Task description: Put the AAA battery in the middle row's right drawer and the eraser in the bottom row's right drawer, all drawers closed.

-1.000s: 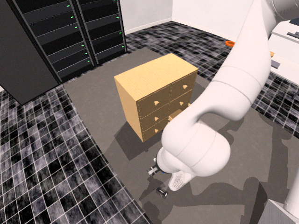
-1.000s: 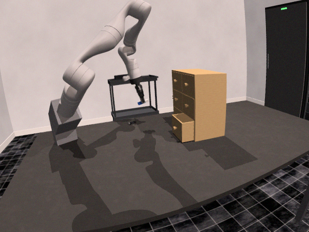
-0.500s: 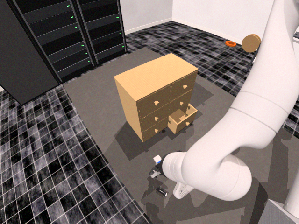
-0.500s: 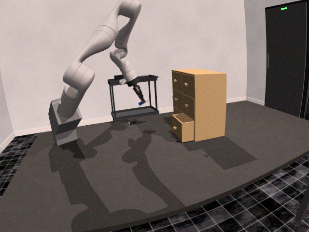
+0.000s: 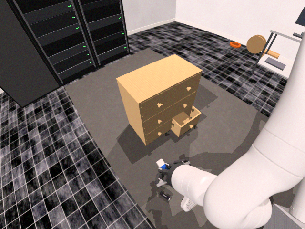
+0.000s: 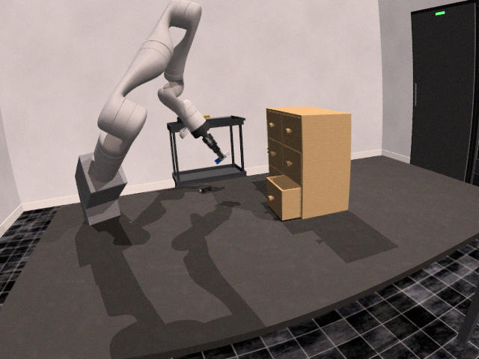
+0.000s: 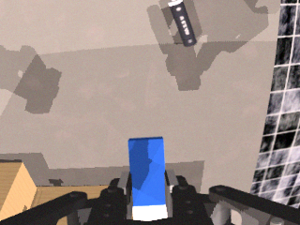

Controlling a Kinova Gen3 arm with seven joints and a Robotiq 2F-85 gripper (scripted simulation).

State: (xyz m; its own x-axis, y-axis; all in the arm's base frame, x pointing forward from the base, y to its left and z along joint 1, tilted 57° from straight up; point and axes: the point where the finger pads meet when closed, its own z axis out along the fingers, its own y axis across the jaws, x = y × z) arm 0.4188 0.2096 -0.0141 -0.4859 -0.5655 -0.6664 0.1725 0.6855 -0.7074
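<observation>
The gripper (image 5: 164, 174) (image 6: 222, 157) (image 7: 148, 184) is clamped on the blue-and-white eraser (image 5: 163, 165) (image 6: 218, 159) (image 7: 147, 171), gripped by its sides, presumably so its free end can lead into a drawer; the AAA battery (image 5: 165, 195) (image 6: 205, 189) (image 7: 184, 23) lies on the table (image 5: 103, 128) (image 6: 154, 278) (image 7: 94, 108), probably left for a later trip; beyond stands the chest (image 5: 157, 78) (image 6: 325, 162) (image 7: 10, 187), its bottom right drawer (image 5: 177, 128) (image 6: 290, 203) pulled out, likely to receive the eraser, while the middle right drawer (image 5: 178, 108) (image 6: 293, 154) is shut and must be opened for the battery.

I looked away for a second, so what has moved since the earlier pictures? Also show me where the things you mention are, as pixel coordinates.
The gripper (image 5: 163, 173) (image 6: 221, 155) (image 7: 148, 184), holding the eraser (image 5: 163, 166) (image 6: 218, 158) (image 7: 147, 171), swung toward the chest (image 5: 157, 78) (image 6: 325, 162) (image 7: 9, 187). The battery (image 5: 164, 195) (image 6: 205, 189) (image 7: 184, 24), chest and open bottom-right drawer (image 5: 180, 129) (image 6: 290, 204) stayed put.
</observation>
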